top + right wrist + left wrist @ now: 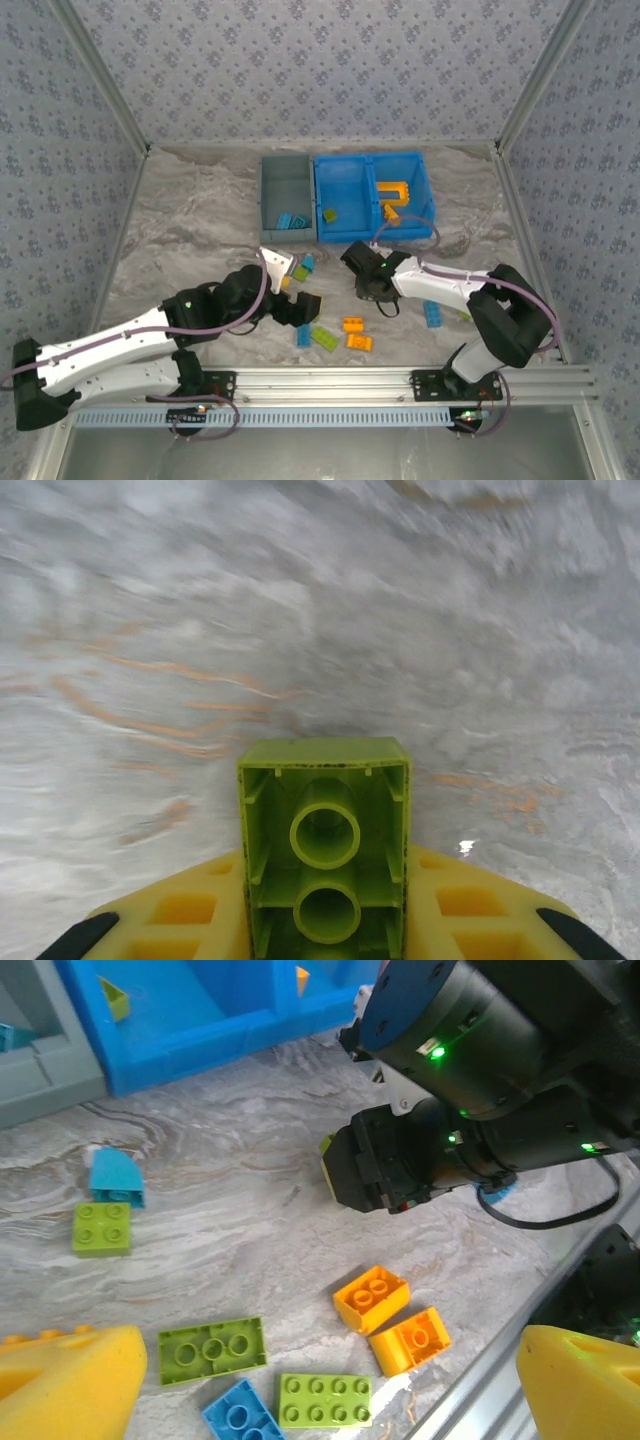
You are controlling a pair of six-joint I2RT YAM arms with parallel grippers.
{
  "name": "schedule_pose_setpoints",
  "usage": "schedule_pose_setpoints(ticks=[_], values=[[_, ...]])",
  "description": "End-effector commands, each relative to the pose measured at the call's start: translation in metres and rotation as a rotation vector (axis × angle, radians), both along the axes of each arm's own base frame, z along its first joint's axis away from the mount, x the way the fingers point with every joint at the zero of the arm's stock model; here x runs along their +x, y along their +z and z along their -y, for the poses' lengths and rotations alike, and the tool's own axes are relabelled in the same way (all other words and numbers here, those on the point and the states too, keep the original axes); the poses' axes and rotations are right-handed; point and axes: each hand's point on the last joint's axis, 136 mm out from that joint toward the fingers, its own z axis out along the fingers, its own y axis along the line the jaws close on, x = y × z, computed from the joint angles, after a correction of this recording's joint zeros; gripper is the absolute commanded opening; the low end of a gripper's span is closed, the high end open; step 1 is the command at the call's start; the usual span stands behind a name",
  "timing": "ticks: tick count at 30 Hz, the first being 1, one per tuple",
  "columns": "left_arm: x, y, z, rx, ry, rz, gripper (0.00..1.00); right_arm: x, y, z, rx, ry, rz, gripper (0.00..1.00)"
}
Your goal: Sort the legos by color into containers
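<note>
We find the right jaws clamped on a lime brick; the left jaws stand apart over the tabletop.

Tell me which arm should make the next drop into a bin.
Right. The right claw grips a green brick close to the blue bin; the left claw hangs open over loose bricks.

A robot test cell in a lab, not a home.
A white left arm and right arm are bolted to a slotted aluminium rail at the near edge of a marble-patterned table top. Aluminium posts hold blue-grey patterned panels that box the table in on three sides. Purple cables loop along the arms.
</note>
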Motion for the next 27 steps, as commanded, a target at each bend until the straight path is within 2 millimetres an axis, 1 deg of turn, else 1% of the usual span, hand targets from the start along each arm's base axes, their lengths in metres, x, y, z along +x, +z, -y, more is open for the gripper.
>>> schedule_pose_setpoints(ticks=[1,3,5,6,10,12,13,16,18,20,22,24,27], values=[[0.015,0.037,-0.011,-0.014,0.094,0.084,0.95,0.026,0.038,-0.018,-0.019,0.051,0.089,0.27],[0.022,0.043,-0.018,0.010,0.132,0.121,0.96,0.043,0.049,-0.022,-0.030,0.066,0.094,0.27],[0.027,0.046,-0.021,0.032,0.154,0.148,0.98,0.066,0.058,-0.026,-0.026,0.068,0.100,0.27],[0.030,0.046,-0.022,0.042,0.166,0.156,0.99,0.083,0.065,-0.031,-0.014,0.069,0.115,0.27],[0.034,0.052,-0.021,0.050,0.175,0.173,0.99,0.131,0.062,-0.036,0.008,0.058,0.082,0.26],[0.035,0.054,-0.021,0.051,0.180,0.177,0.99,0.149,0.059,-0.037,0.021,0.040,0.063,0.26],[0.036,0.055,-0.022,0.051,0.183,0.179,0.99,0.159,0.058,-0.039,0.013,0.069,0.061,0.26],[0.037,0.056,-0.026,0.059,0.196,0.181,0.99,0.177,0.053,-0.041,0.010,0.072,0.039,0.28],[0.037,0.056,-0.028,0.072,0.198,0.181,0.99,0.183,0.047,-0.044,0.007,0.076,0.022,0.32],[0.038,0.056,-0.030,0.083,0.206,0.181,0.99,0.187,0.041,-0.046,0.005,0.079,0.009,0.38],[0.040,0.055,-0.032,0.092,0.217,0.177,0.99,0.188,0.040,-0.048,0.008,0.084,0.005,0.47],[0.042,0.055,-0.033,0.095,0.230,0.171,0.99,0.188,0.045,-0.048,0.010,0.082,0.015,0.52],[0.045,0.054,-0.034,0.097,0.241,0.159,0.99,0.189,0.064,-0.047,0.013,0.082,0.056,0.57]])
